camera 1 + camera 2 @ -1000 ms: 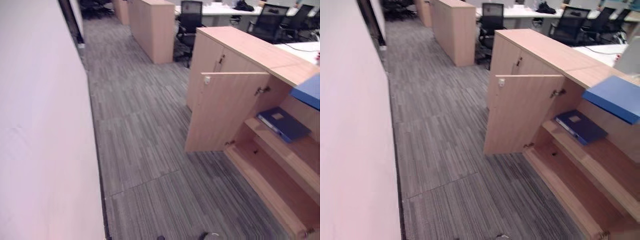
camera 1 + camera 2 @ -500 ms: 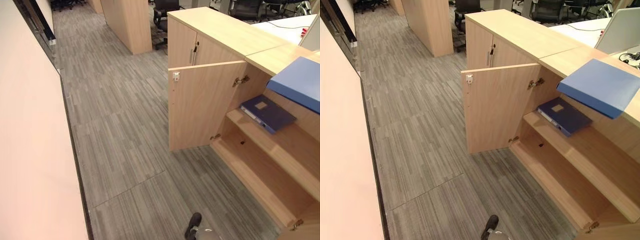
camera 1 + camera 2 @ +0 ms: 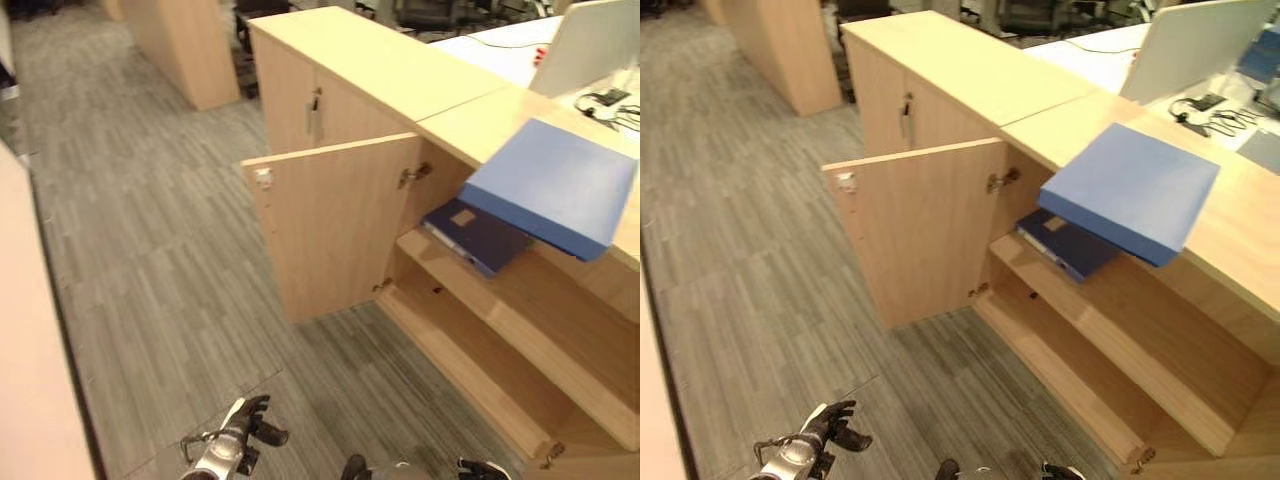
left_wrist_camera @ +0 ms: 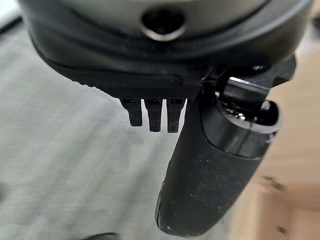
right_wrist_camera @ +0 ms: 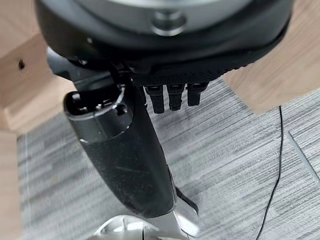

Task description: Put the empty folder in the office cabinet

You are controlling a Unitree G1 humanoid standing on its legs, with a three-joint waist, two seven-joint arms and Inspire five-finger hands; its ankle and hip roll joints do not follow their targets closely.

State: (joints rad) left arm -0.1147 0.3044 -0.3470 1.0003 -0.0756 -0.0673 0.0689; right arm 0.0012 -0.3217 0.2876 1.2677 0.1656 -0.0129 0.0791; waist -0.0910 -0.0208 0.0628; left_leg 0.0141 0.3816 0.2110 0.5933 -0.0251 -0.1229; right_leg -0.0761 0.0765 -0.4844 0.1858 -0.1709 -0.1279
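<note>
Lying flat, closed, plain blue folder [image 3: 1130,188]

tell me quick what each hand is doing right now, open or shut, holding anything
Left hand: open, fingers relaxed, holding nothing, low over the carpet.
Right hand: open, holding nothing, above the carpet by the cabinet.

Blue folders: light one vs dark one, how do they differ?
The light blue folder lies on the cabinet top, its corner jutting past the front edge; the dark blue folder lies inside on the upper shelf. The light one's cover looks plain; the dark one bears a small label. Both lie flat and unheld, with the left hand low by the floor.
</note>
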